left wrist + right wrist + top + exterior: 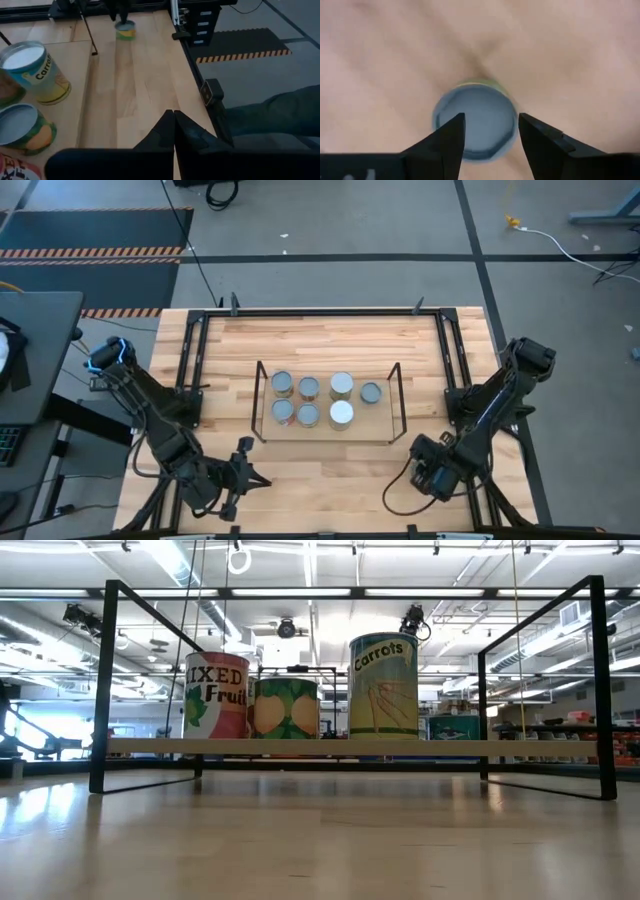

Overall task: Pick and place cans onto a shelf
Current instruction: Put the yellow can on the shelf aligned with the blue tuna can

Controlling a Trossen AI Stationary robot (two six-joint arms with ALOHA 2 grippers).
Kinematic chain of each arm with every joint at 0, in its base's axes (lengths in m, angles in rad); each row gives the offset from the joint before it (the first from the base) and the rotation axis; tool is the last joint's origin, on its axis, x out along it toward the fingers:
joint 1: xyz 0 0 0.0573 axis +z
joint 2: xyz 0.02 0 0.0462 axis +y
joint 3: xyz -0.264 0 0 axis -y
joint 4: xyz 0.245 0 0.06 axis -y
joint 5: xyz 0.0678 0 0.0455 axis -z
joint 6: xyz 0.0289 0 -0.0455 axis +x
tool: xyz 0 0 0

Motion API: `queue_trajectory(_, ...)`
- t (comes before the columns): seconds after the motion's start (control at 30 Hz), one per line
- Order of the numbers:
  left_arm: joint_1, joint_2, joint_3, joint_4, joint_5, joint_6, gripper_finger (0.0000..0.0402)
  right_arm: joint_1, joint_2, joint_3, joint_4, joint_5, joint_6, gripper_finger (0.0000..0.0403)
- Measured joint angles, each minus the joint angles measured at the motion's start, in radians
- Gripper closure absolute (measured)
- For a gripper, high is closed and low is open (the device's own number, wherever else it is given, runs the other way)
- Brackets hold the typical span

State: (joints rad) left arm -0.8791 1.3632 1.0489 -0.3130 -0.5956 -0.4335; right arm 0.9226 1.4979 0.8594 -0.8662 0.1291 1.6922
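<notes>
Our right tool hangs spread above a can. We should centre, descend, then clench. Left tool rests clenched.

Bright, even light falls from ceiling strip lamps, which glare white in the low view and leave a soft sheen across the tabletop. From above, the shadows are faint and short, and one can top shines brighter than its neighbours. The low view is sharp on the can labels, softer on the nearest wood. The right wrist view is heavily blurred, the wood smeared and a can fuzzy at its rim.
</notes>
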Motion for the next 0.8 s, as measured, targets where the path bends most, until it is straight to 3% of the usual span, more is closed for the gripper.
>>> queue_trajectory(0.2, 0.014, -0.002, 0.0, -0.007, -0.044, -0.003, 0.039, 0.0, 0.0, 0.139, -0.014, 0.021, -0.221, 0.0211)
queue_trajectory(0.4, 0.032, -0.002, 0.0, -0.029, -0.003, -0.081, 0.0343, 0.025, 0.03, 0.281, -0.011, 0.08, -0.487, 0.0189)
queue_trajectory(0.8, 0.064, -0.002, 0.0, -0.043, 0.008, -0.134, 0.0213, -0.004, 0.056, 0.274, -0.072, 0.023, -0.62, 0.0031)
